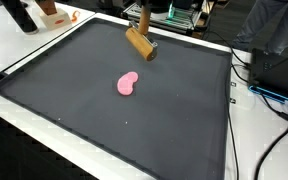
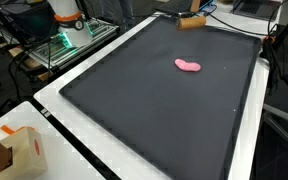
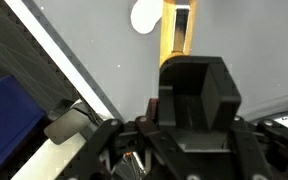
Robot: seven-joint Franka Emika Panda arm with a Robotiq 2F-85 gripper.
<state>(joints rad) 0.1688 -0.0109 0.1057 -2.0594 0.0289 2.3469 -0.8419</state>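
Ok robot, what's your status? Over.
Jaws occupied. Wooden roller ahead over the far part of the mat, held in my gripper. Pink blob mid-mat, apart from it. Nothing in the way.

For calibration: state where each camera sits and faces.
Exterior view: above the near edge of the mat, facing the wooden roller held up over its far part; no arm clear.
Exterior view: above a mat corner, facing diagonally toward the roller; no arm clear.
Wrist view: behind the gripper, facing the roller.
All share roller and pink piece.
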